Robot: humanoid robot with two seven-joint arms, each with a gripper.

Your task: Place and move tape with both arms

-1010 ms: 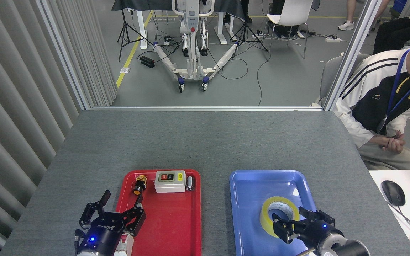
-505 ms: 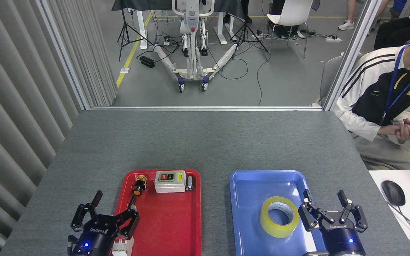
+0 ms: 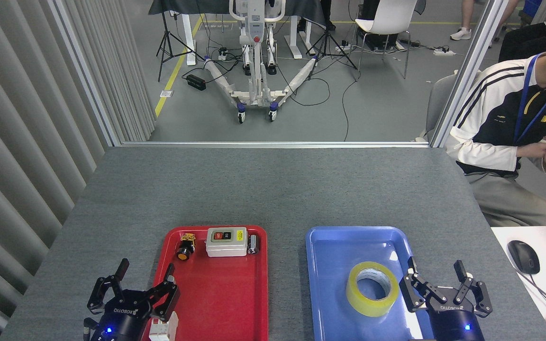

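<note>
The right gripper has lifted and moved away; right gripper (image 3: 436,272), fingers spread wide, sits just right of the tape (image 3: 372,289); left gripper (image 3: 146,275) likewise spread.

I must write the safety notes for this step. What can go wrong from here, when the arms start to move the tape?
1. The tape lies flat in the blue tray, and the open right gripper stands beside it near the tray's right rim; a finger may catch the rim.
2. The open left gripper hangs at the red tray edge, by a small white part; it may knock this.
</note>
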